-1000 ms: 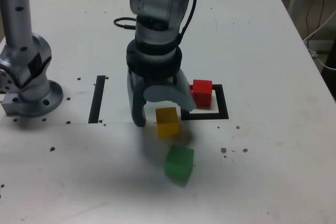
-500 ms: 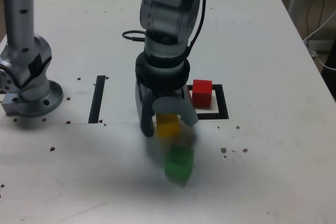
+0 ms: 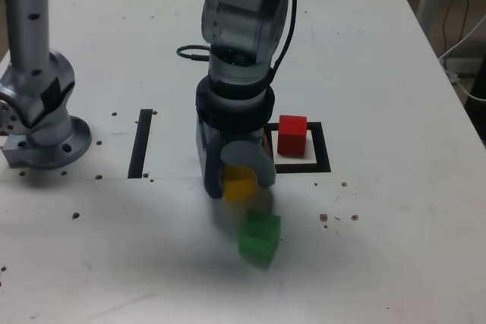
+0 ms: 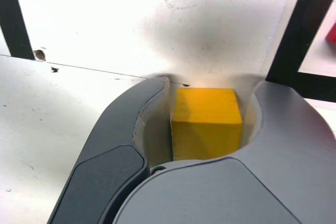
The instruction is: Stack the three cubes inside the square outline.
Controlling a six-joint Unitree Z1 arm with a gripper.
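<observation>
The yellow cube [image 3: 240, 186] sits on the white table just outside the square outline [image 3: 323, 149], on the exterior view's left of it. My gripper [image 3: 238, 182] points straight down over it, jaws shut against its two sides. In the wrist view the yellow cube [image 4: 206, 124] fills the space between the grey fingers [image 4: 131, 124], with the gripper [image 4: 207, 85] low at the table. The red cube [image 3: 291, 134] stands inside the outline, near its middle. The green cube [image 3: 259, 237] lies apart, nearer the camera. A corner of the outline [image 4: 294, 40] shows in the wrist view.
A straight black strip [image 3: 141, 142] lies on the table at the exterior view's left of the gripper, and also shows in the wrist view as a black strip [image 4: 13, 19]. The arm's base and column [image 3: 38, 111] stand at the far left. The table carries small dark specks.
The gripper came down over the yellow cube from its left side and its jaws closed in from wide apart to the cube's sides. The red and green cubes stayed put.
</observation>
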